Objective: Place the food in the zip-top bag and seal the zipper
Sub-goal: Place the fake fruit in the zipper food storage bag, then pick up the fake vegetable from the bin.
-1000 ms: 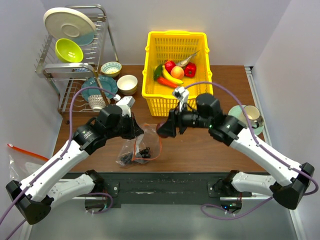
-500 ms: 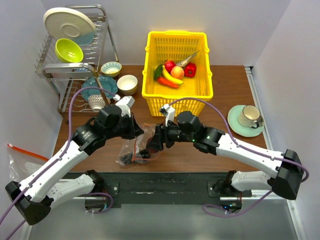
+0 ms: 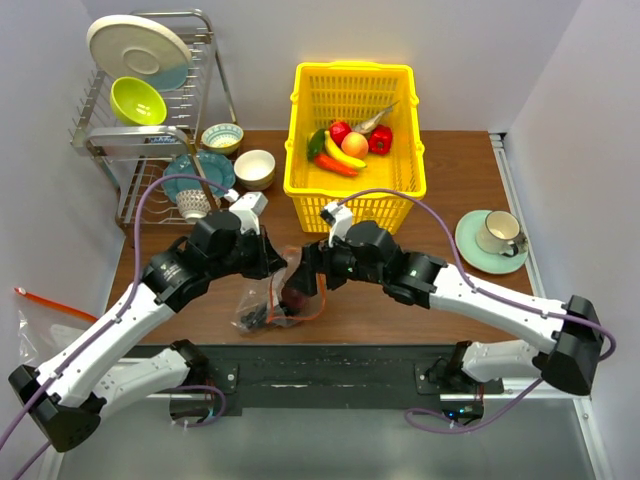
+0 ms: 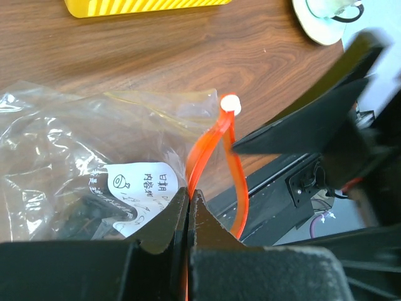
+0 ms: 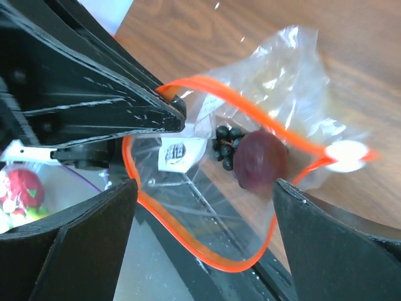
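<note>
Thin zip-top bag (image 4: 56,144), floppy and slick, I judge. My left tool (image 4: 189,195) clamps its zipper (image 4: 200,153), likely the firmest hold. My right tool (image 5: 205,185) gapes empty above the mouth, light dark fruit (image 5: 262,160) inside.

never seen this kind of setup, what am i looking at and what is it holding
Two robot arms stand at a brown wooden table. One picture looks down from above; the others come from a camera on each wrist. The left fingers are pinched shut on the red-orange zipper strip of a crinkly clear plastic bag. The right fingers stand open above its mouth. Inside lie dark grapes and a dark red round fruit. More toy food sits in the yellow plastic basket.
</note>
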`<state>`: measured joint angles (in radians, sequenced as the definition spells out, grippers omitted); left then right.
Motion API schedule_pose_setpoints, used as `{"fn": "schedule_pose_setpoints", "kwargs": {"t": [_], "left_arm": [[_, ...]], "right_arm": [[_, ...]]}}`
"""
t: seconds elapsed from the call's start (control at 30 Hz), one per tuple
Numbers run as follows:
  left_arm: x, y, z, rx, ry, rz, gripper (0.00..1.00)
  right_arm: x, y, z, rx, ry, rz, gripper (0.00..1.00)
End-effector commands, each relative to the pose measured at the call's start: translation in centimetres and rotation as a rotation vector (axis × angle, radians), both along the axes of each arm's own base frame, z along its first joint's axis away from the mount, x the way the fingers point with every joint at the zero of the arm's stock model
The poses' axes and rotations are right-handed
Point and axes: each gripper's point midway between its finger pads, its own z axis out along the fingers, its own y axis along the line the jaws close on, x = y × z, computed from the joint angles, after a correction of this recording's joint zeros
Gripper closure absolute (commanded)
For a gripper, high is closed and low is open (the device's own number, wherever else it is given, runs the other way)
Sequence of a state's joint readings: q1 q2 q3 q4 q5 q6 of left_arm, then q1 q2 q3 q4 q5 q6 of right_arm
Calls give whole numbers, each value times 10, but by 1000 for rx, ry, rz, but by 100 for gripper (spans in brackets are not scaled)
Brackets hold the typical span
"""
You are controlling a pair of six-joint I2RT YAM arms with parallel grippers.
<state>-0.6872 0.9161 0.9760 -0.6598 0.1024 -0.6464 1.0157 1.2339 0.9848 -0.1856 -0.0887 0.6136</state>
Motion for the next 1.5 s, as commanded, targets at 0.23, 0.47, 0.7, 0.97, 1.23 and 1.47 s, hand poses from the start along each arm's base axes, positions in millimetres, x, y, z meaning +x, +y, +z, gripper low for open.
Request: {"fn": "schedule_pose_setpoints", "kwargs": {"t": [0.23, 0.47, 0.7, 0.97, 1.23, 1.47], "left_arm": [[-4, -3, 19, -64, -60, -34, 100], [-6, -2, 19, -61, -60, -39, 100], [-4, 10, 20, -46, -58, 36, 100], [-10, 9, 20, -57, -33, 23, 100], [-11, 14, 16, -45, -11, 52, 100], [-9, 11, 14, -42, 6, 55, 100]], "right_arm": [[42, -70, 102, -141, -304, -251, 2], [99, -81, 136, -179, -289, -306, 4], [183, -102, 143, -214, -274, -422, 6], [264, -103, 94, -331, -224, -416, 13], [339, -106, 37, -361, -119, -436, 19], [380, -106, -16, -409, -113, -445, 22]]}}
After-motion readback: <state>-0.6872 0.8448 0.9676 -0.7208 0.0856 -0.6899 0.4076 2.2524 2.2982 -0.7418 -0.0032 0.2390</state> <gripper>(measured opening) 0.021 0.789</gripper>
